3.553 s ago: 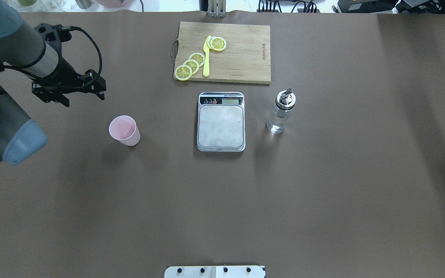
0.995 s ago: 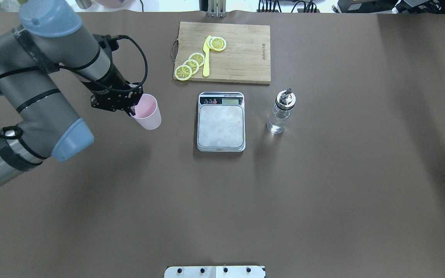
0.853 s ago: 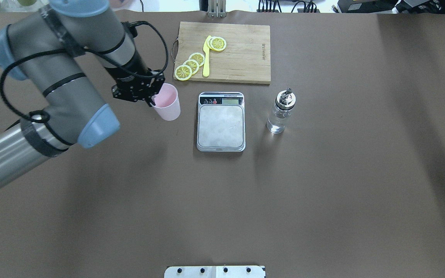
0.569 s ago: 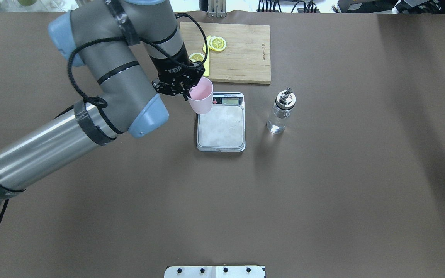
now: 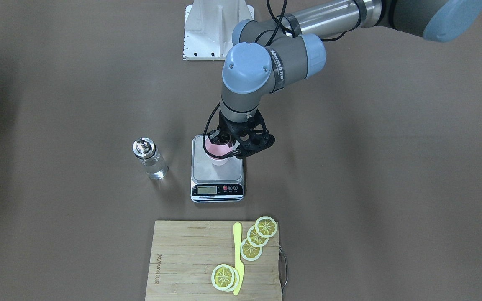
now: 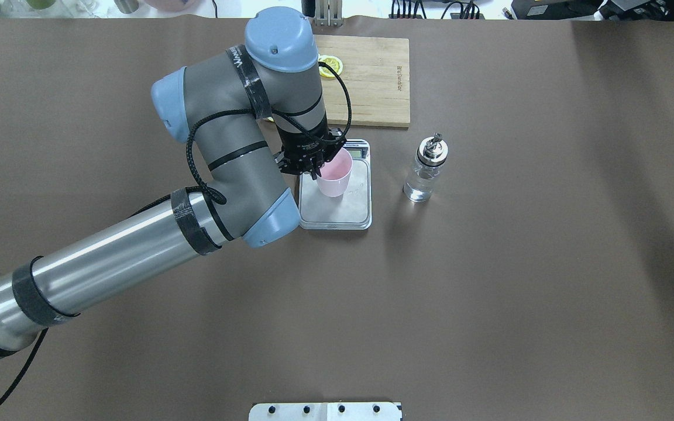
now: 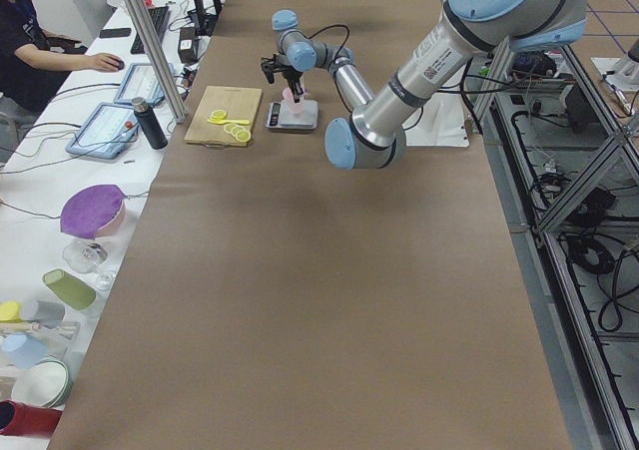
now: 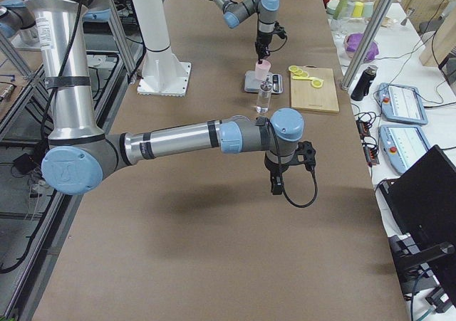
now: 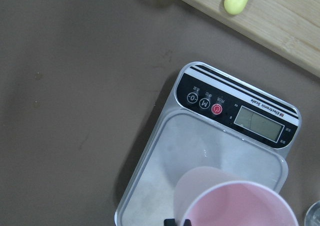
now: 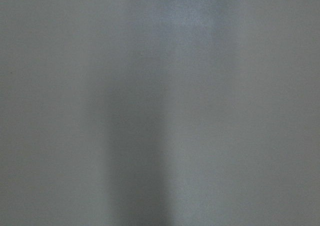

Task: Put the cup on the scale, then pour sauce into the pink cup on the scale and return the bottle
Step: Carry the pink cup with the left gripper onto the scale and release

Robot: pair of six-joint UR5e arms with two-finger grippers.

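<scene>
My left gripper (image 6: 315, 169) is shut on the left rim of the pale pink cup (image 6: 335, 176). It holds the cup upright over the grey platform of the scale (image 6: 350, 206); I cannot tell whether the cup's base touches it. The cup (image 5: 217, 154) and scale (image 5: 202, 168) also show in the front view, and in the left wrist view the cup (image 9: 235, 206) is above the scale (image 9: 200, 146). The glass bottle (image 6: 425, 172) of clear sauce stands right of the scale. My right gripper (image 8: 276, 186) shows only in the right side view, over bare table; I cannot tell its state.
A wooden cutting board (image 6: 372, 76) with lemon slices (image 5: 257, 238) and a yellow knife (image 5: 237, 255) lies just beyond the scale. The robot's white base plate (image 5: 211, 33) is at the near table edge. The left arm's elbow (image 6: 264, 222) hangs beside the scale.
My left arm took hold of the cup at the table's left and carried it rightward, from beside the scale to over its platform. The bottle and scale have not moved.
</scene>
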